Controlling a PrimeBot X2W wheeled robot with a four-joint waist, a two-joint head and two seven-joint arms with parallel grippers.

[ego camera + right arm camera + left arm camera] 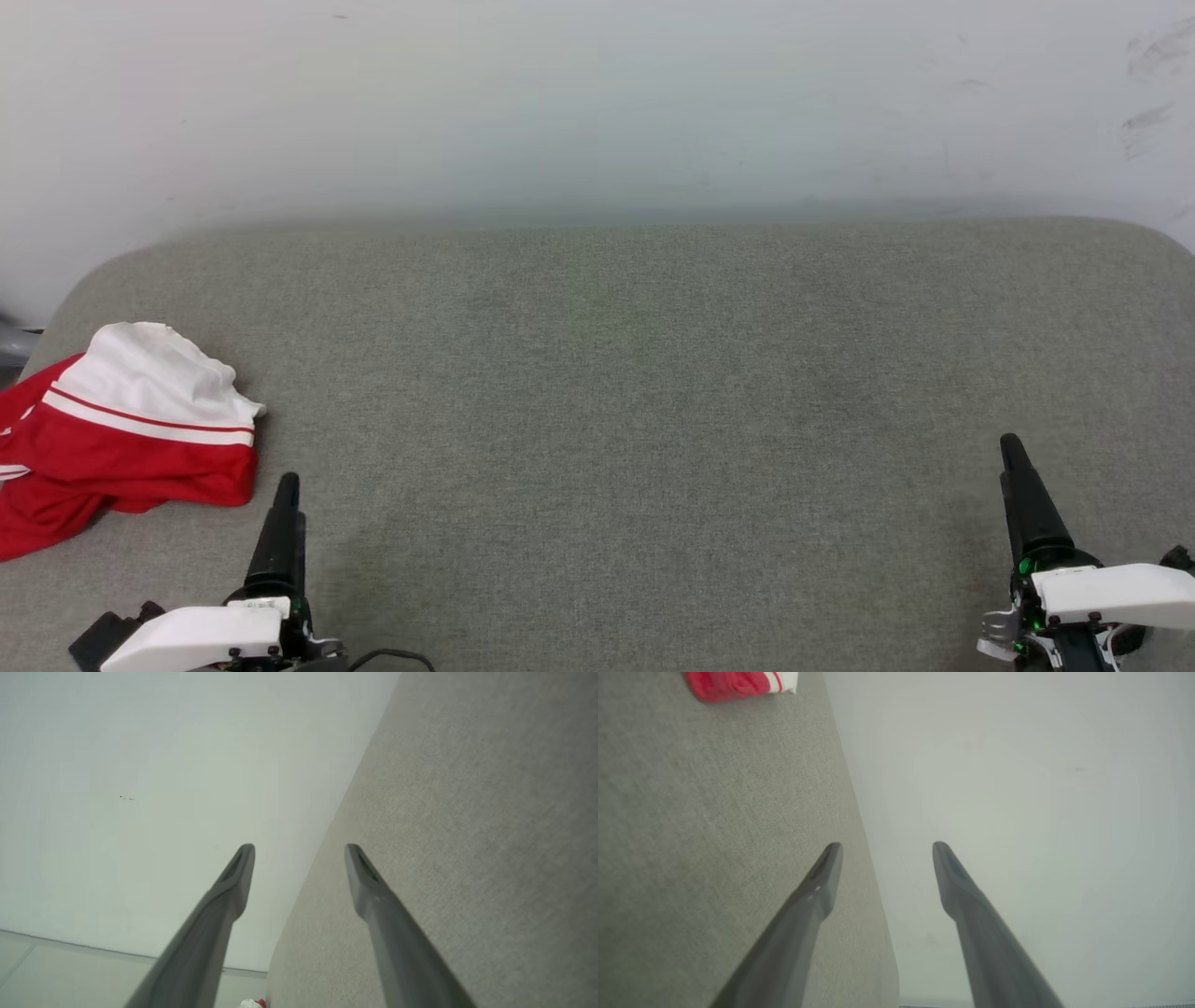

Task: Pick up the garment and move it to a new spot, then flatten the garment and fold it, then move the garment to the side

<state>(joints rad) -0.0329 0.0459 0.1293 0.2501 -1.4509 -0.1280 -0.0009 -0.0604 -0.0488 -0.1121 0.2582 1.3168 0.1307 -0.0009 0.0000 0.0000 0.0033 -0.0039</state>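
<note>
Both sets of jaws are spread wide and empty. The left jaws' fingers (817, 891) have nothing but grey fabric and pale wall (597, 103) between them. Same for the right jaws' fingers (373, 891). In the head view the left jaws sit low at near left and the right jaws low at near right, tips pointing away from you. They don't touch the surface.

The garment (131, 429) is a red jersey tee, bunched in a heap at the left edge of the grey fabric-covered worktop (616, 392). A white sleeve with striped trim lies on top. The chest print isn't showing. Part of the heap runs out of the head view, so I can't say whether any of it hangs off the edge. It lies just ahead and to the left of the left fingertip, not touching, and well apart from the right jaws.

My read is that you're on step one and the pick-up hasn't started.

For the next move, swing the left jaws left and forward over the heap, come down, and close on a thick fold. Jersey is soft, so bite deep. A shallow pinch likely lifts one layer and drags the rest. The middle of the worktop looks like the obvious new spot. Bring the right jaws in for the flattening.
</note>
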